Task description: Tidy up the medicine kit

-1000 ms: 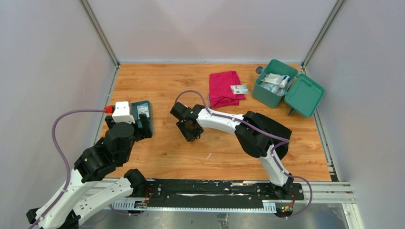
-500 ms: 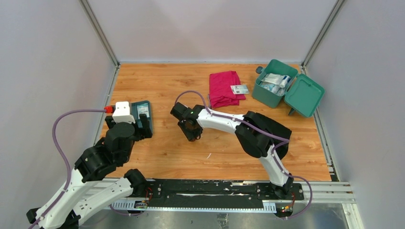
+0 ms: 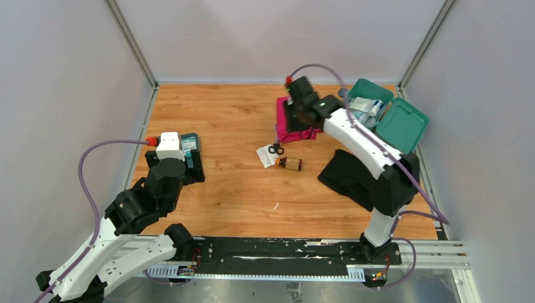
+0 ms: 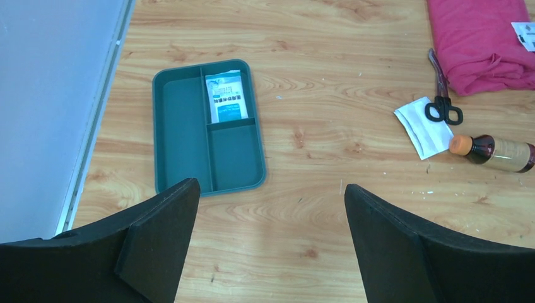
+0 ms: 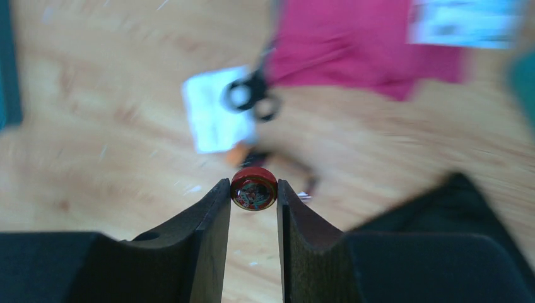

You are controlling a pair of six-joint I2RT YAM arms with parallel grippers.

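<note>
The medicine kit [image 3: 351, 128], a teal box, stands open at the back right with packets inside, its lid [image 3: 402, 126] laid back to the right. My right gripper [image 5: 253, 189] is shut on a small red round tin [image 5: 253, 188], pinched by its edges between the fingertips. In the top view the right gripper [image 3: 303, 117] hangs over the pink cloth [image 3: 282, 130], just left of the kit. My left gripper [image 4: 271, 189] stands wide open and holds nothing, high above the table at the dark-teal tray [image 4: 183, 126].
Scissors [image 3: 276, 149], a white packet [image 3: 265, 156] and a brown bottle with an orange cap [image 3: 290, 164] lie mid-table. A black cloth [image 3: 347, 173] lies right of them. The tray [image 3: 189, 148] holds one packet. A card [image 4: 525, 35] rests on the pink cloth.
My right arm has swung from the middle of the table up and back to the right, carrying the red tin. That uncovered the scissors, packet and bottle. The left arm barely moved.
</note>
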